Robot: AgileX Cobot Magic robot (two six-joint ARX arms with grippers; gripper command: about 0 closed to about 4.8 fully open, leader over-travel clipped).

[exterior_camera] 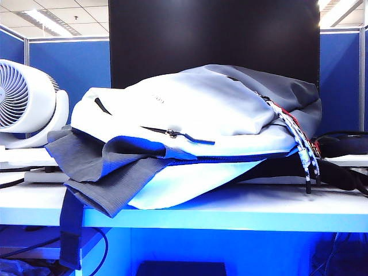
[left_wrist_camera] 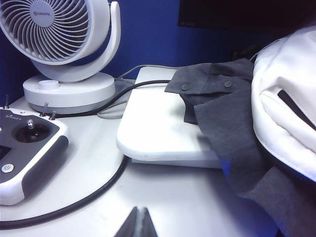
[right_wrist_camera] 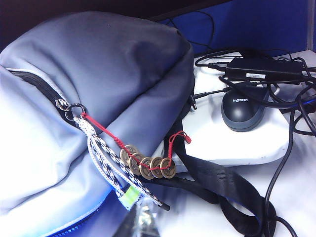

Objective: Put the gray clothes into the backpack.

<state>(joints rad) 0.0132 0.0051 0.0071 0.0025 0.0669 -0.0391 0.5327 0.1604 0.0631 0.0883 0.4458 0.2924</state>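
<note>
The backpack (exterior_camera: 195, 109) lies on its side across the table, white and light gray with a darker gray panel. The gray clothes (exterior_camera: 109, 172) stick out of its left-hand opening, and a fold droops over the table's front edge. Neither gripper appears in the exterior view. In the left wrist view my left gripper (left_wrist_camera: 140, 223) is shut and empty above bare table, a short way from the gray clothes (left_wrist_camera: 222, 113) and the backpack (left_wrist_camera: 286, 98). My right gripper (right_wrist_camera: 146, 222) is shut and empty, close beside the backpack (right_wrist_camera: 98, 64) and just below its speckled cords (right_wrist_camera: 106, 165).
A white fan (left_wrist_camera: 59, 34), a remote controller (left_wrist_camera: 27, 153), a white board (left_wrist_camera: 153, 123) and a black cable (left_wrist_camera: 89, 195) lie on the left. On the right are a mouse (right_wrist_camera: 243, 111), a power adapter (right_wrist_camera: 264, 69), cables, black straps (right_wrist_camera: 217, 182) and coins (right_wrist_camera: 148, 165) on red string.
</note>
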